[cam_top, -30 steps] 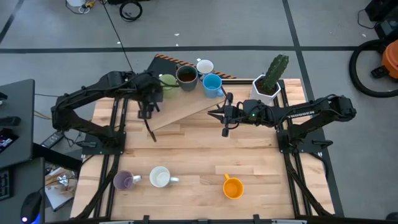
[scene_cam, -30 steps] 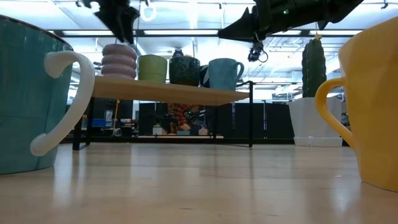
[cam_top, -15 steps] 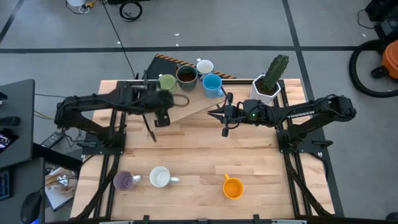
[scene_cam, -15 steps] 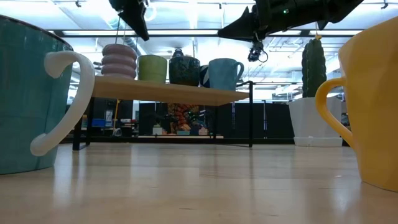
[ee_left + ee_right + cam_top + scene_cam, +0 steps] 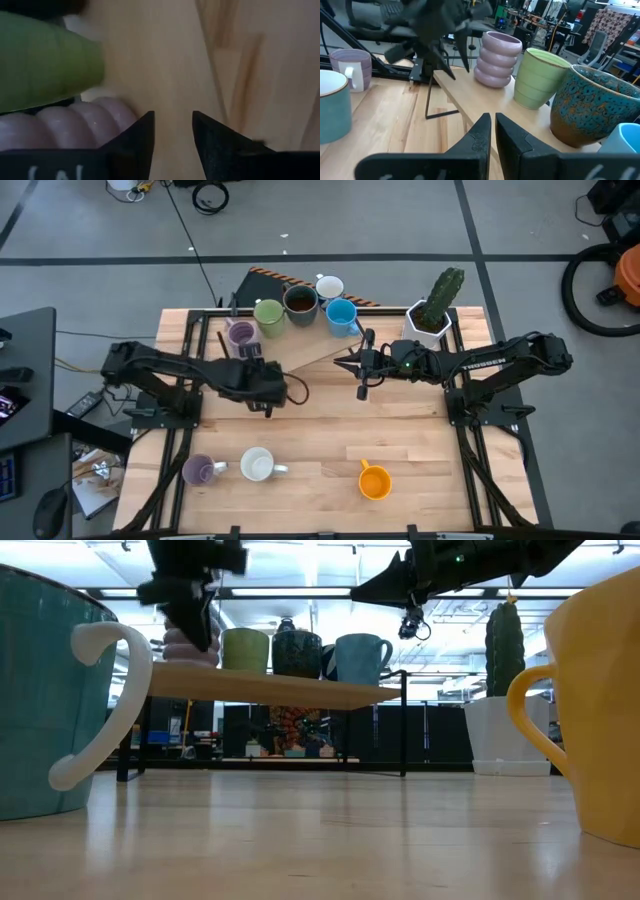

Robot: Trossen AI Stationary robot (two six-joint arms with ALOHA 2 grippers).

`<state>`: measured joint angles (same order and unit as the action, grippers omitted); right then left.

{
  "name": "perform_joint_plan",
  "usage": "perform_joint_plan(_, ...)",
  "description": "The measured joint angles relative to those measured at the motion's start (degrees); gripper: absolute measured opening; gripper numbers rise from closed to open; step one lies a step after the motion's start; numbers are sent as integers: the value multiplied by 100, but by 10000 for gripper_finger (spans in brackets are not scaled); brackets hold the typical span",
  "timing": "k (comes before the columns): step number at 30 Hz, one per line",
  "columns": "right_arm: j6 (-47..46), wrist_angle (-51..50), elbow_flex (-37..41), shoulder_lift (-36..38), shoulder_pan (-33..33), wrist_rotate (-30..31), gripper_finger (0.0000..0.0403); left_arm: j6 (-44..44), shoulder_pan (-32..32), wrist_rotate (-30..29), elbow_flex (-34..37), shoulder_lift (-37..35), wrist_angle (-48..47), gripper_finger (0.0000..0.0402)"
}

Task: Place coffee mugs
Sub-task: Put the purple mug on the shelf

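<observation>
Mugs stood in a row on a raised wooden shelf (image 5: 300,352) in the high view: purple ribbed mug (image 5: 240,333), green mug (image 5: 268,313), dark brown mug (image 5: 300,301), white mug (image 5: 329,287) and blue mug (image 5: 341,314). All looked empty as far as could be seen. Left gripper (image 5: 268,398) hung over the table in front of the shelf, apart from the purple ribbed mug, holding nothing. Right gripper (image 5: 343,364) hung near the shelf's right end, just in front of the blue mug, fingers pressed together and empty. Cactus pot (image 5: 428,323) sat behind the right arm. Nearer the front edge stood a second purple mug (image 5: 198,470), a teal mug with a white inside (image 5: 258,466) and an orange mug (image 5: 374,482), all well apart from both grippers.

Low view: the left arm partly hid the purple ribbed mug (image 5: 180,645); green, brown and blue mugs stood clear on the shelf.

Left wrist view: fingers (image 5: 137,137) stood partly apart with bare wood between them; purple ribbed and green mugs close beside.

Right wrist view: fingers nearly touching, pointed along the shelf toward the purple ribbed mug (image 5: 497,58).
</observation>
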<state>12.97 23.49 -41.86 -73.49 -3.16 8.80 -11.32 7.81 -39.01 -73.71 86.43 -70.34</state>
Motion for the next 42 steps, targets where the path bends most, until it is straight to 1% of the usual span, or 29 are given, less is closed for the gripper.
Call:
perform_joint_plan(3, 3, -3, 0, 0, 2, 0, 30, 145, -12, -160, 0, 307, -315, 131)
perform_joint_plan(8, 17, -9, 2, 0, 2, 0, 30, 587, -124, -273, -33, 667, -481, 122)
perform_joint_plan(17, 66, 2, 0, 0, 2, 0, 30, 703, -257, -356, -700, 1244, -1029, 116)
perform_joint_plan(23, 61, -19, 2, 0, 5, -102, 30, 733, -354, -297, -890, 1575, -1622, 116)
perform_joint_plan(27, 63, -9, 2, 0, 5, -120, 30, 825, -433, -185, -907, 1698, -1924, 116)
perform_joint_plan(33, 65, -8, 2, 0, 5, -140, 30, 1593, -430, -232, -901, 1770, -1981, 116)
perform_joint_plan(42, 57, -13, 2, 0, 9, -142, 30, 1470, -515, -139, -901, 1771, -1983, 116)
